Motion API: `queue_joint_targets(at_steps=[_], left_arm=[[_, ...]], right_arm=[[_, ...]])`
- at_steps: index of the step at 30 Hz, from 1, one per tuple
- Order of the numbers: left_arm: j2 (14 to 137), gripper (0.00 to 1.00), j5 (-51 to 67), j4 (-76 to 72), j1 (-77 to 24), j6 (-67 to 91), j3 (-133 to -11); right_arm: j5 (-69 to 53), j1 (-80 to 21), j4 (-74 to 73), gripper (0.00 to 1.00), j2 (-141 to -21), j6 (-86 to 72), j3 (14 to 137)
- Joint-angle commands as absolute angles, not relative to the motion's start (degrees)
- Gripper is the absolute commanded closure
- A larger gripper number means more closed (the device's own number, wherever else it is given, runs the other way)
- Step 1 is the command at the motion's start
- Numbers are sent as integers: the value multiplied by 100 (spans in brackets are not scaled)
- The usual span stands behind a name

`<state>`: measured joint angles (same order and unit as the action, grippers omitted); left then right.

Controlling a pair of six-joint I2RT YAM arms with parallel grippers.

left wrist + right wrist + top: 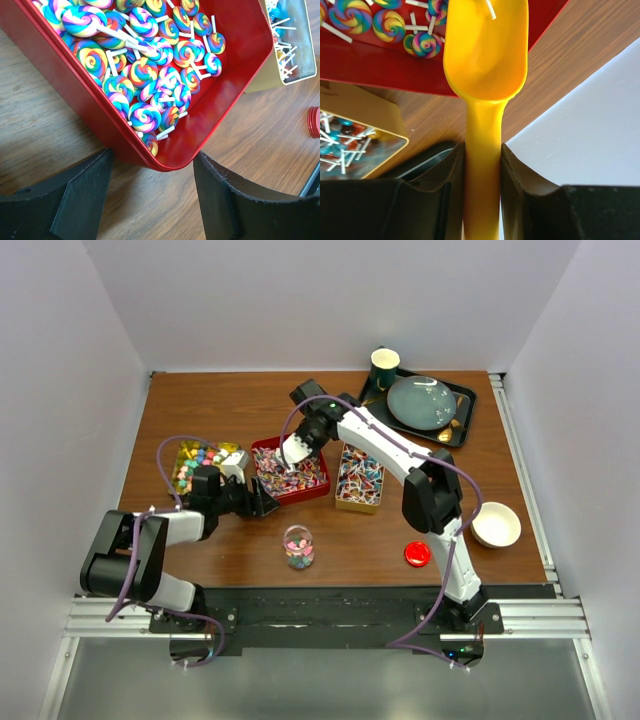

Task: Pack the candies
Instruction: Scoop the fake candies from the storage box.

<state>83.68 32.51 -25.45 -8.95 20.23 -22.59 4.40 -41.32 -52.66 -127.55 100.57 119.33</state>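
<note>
The candies are small rainbow swirl lollipops (145,70) filling a red tray (165,162), seen mid-table in the top view (262,445). My left gripper (152,195) is open, low on the table, its fingers either side of the tray's near corner without touching it. My right gripper (482,165) is shut on the handle of a yellow scoop (485,55). The scoop's bowl hangs over the tray's far edge and looks almost empty. A small glass jar (298,546) holding some candies stands in front of the tray.
A gold tin (360,478) of small unwrapped lollipops sits right of the red tray, and a yellow tray (205,462) of coloured sweets sits left. A red round lid (417,554), a white bowl (496,524), and a black tray (462,420) with plate and cup are to the right.
</note>
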Motion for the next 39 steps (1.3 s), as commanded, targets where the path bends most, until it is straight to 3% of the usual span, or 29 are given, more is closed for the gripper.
queue_joint_targets(at_steps=[1,16,21,31,39], left_arm=[[8596,30,3208,-2452,-896,1969,-2127],[8745,32,3138,-2628,-905,1951,-2109],[8622,32,3111,-2646,-896,1960,-2048],[8411,32,2830,-2566,-949,1995,-1986],[8604,32,2918,-2759,-967,1995,-2013]], right_arm=[[18,-4210,-6371,100,-13219,10880,11707],[-123,-4043,-6792,100,-13200,12102,11310],[-448,-4008,-7733,100,-13658,11663,12471],[-255,-4034,-8533,100,-13878,10758,12507],[210,-4244,-7445,100,-13474,10468,11523]])
